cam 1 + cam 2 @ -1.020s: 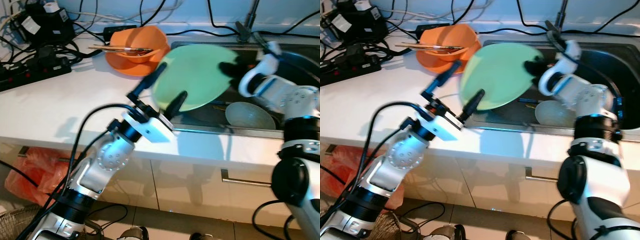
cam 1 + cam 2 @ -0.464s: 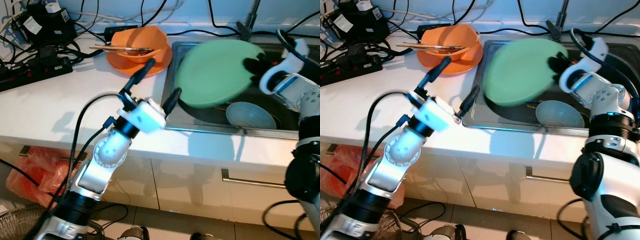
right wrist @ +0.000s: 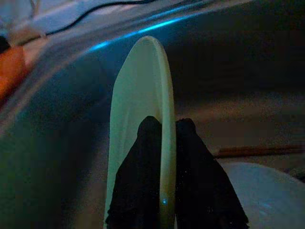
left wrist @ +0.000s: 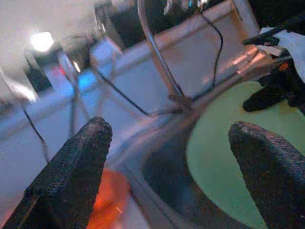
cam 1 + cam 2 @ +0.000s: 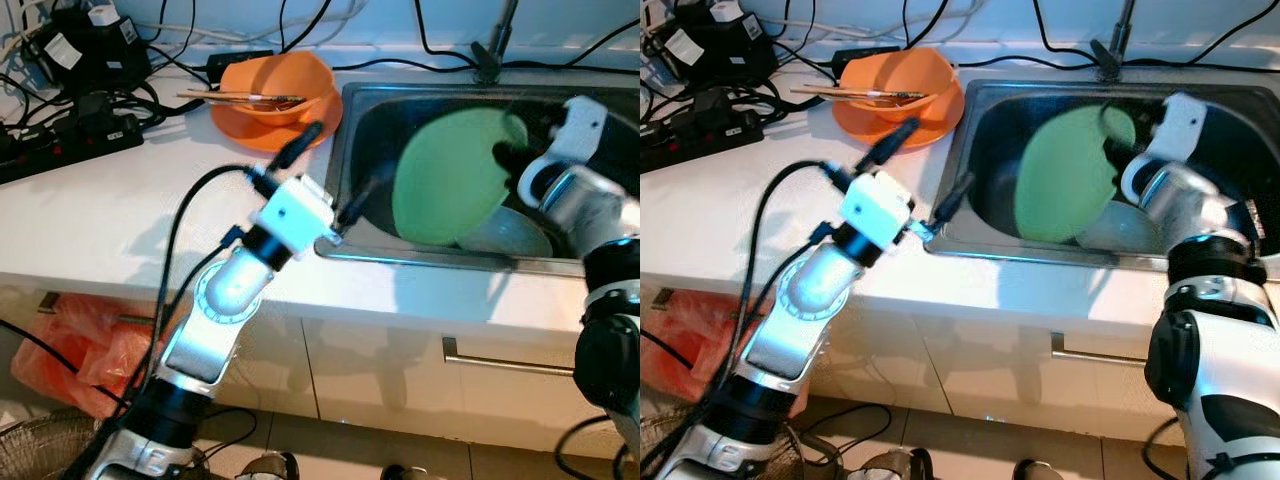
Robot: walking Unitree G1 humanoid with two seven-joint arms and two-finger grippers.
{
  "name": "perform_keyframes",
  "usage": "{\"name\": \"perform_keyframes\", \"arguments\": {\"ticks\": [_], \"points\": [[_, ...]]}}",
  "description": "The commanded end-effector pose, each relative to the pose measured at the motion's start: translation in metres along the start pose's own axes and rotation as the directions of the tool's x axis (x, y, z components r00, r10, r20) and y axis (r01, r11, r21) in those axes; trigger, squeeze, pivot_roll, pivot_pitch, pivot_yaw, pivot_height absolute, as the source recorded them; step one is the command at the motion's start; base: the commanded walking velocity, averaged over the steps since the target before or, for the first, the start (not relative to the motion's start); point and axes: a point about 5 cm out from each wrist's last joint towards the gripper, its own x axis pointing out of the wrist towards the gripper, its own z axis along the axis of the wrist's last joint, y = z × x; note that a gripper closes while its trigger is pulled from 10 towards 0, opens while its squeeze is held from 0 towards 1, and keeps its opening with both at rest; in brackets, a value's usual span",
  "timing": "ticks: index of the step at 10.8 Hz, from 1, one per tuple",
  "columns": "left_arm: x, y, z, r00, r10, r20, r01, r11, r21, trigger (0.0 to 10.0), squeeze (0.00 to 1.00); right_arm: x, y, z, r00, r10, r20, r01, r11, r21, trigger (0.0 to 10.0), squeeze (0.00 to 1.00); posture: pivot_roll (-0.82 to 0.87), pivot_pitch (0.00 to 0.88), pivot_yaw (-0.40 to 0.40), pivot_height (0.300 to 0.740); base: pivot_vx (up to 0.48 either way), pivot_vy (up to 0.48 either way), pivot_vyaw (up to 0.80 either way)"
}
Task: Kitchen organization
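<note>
Green plate (image 5: 450,178), a second ago lifted over the counter edge, now sits down inside the steel sink (image 5: 352,130), standing nearly on edge, its face turned toward the left gripper (image 5: 340,170). The right gripper (image 3: 164,143) pinches its rim between both fingers. A pale bowl (image 5: 520,232) lies in the sink behind it. The left gripper's fingers are spread, near the sink's corner. An orange bowl (image 5: 270,95) on the white counter (image 5: 100,210) holds chopsticks (image 5: 240,97).

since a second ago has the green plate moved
Yes. The right gripper carried the green plate rightward from over the sink's left rim, down into the basin.
</note>
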Motion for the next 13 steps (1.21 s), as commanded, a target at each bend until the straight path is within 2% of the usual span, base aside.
{"name": "perform_keyframes", "arguments": {"ticks": [1, 2, 3, 4, 6, 7, 8, 9, 10, 12, 13], "points": [[0.003, 0.004, 0.004, 1.0, -0.008, -0.011, 0.008, 0.999, -0.043, 10.0, 1.0, 0.0, -0.001, 0.007, 0.999, 0.008, 0.036, -0.006, 0.999, -0.048, 0.0, 0.0, 0.04, 0.134, 0.095, 0.74, 0.0, 0.0, 0.0], [0.008, 0.002, 0.008, 0.998, -0.06, -0.017, 0.06, 0.998, -0.02, 10.0, 1.0, 0.0, -0.005, 0.003, 0.999, -0.014, 0.03, 0.018, 0.993, -0.116, 0.0, 0.0, 0.05, 0.132, 0.103, 0.74, 0.0, 0.0, 0.0], [0.014, 0.001, 0.008, 0.994, -0.094, -0.053, 0.092, 0.995, -0.043, 10.0, 1.0, 0.0, -0.008, 0.001, 0.999, -0.032, 0.028, 0.036, 0.985, -0.17, 0.0, 0.0, 0.05, 0.133, 0.105, 0.74, 0.0, 0.0, 0.0], [0.018, -0.001, 0.001, 0.973, -0.168, -0.16, 0.149, 0.981, -0.12, 10.0, 1.0, 0.001, -0.01, -0.001, 0.999, -0.042, 0.024, 0.046, 0.972, -0.232, 0.0, 0.0, 0.05, 0.134, 0.109, 0.74, 0.0, 0.0, 0.0], [0.019, -0.002, -0.004, 0.942, -0.225, -0.249, 0.179, 0.965, -0.194, 10.0, 1.0, 0.003, -0.008, -0.007, 0.999, -0.033, 0.003, 0.032, 0.948, -0.317, 0.0, 0.0, 0.07, 0.133, 0.121, 0.74, 0.0, 0.0, 0.0], [0.019, -0.001, -0.006, 0.921, -0.257, -0.293, 0.182, 0.948, -0.26, 10.0, 0.91, 0.005, -0.002, -0.013, 1.0, -0.005, -0.021, -0.004, 0.919, -0.395, 0.0, 0.0, 0.07, 0.132, 0.13, 0.74, 0.0, 0.0, 0.0], [0.019, 0.0, -0.006, 0.912, -0.271, -0.307, 0.192, 0.946, -0.262, 10.0, 0.87, 0.006, 0.0, -0.014, 1.0, 0.006, -0.027, -0.017, 0.904, -0.428, 2.6, 0.0, 0.07, 0.131, 0.135, 0.74, 0.0, 0.0, 0.0], [0.02, 0.001, -0.005, 0.903, -0.285, -0.32, 0.205, 0.943, -0.262, 10.0, 0.85, 0.007, 0.004, -0.016, 0.999, 0.02, -0.034, -0.033, 0.886, -0.462, 8.7, 0.0, 0.08, 0.13, 0.139, 0.74, 0.0, 0.0, 0.0], [0.02, 0.0, -0.004, 0.895, -0.302, -0.329, 0.213, 0.937, -0.278, 10.0, 0.83, 0.008, 0.008, -0.018, 0.999, 0.038, -0.039, -0.052, 0.867, -0.495, 10.0, 0.0, 0.08, 0.133, 0.141, 0.74, 0.0, 0.0, 0.0], [0.019, -0.002, -0.002, 0.882, -0.318, -0.348, 0.203, 0.922, -0.33, 10.0, 0.83, 0.008, 0.007, -0.021, 0.998, 0.035, -0.054, -0.058, 0.849, -0.525, 10.0, 0.0, 0.08, 0.138, 0.14, 0.74, 0.0, 0.0, 0.0], [0.018, 0.0, -0.002, 0.879, -0.322, -0.353, 0.203, 0.92, -0.335, 10.0, 0.82, 0.008, 0.006, -0.022, 0.998, 0.032, -0.055, -0.057, 0.844, -0.533, 10.0, 0.31, 0.08, 0.138, 0.139, 0.74, 0.0, 0.0, 0.0]]}}
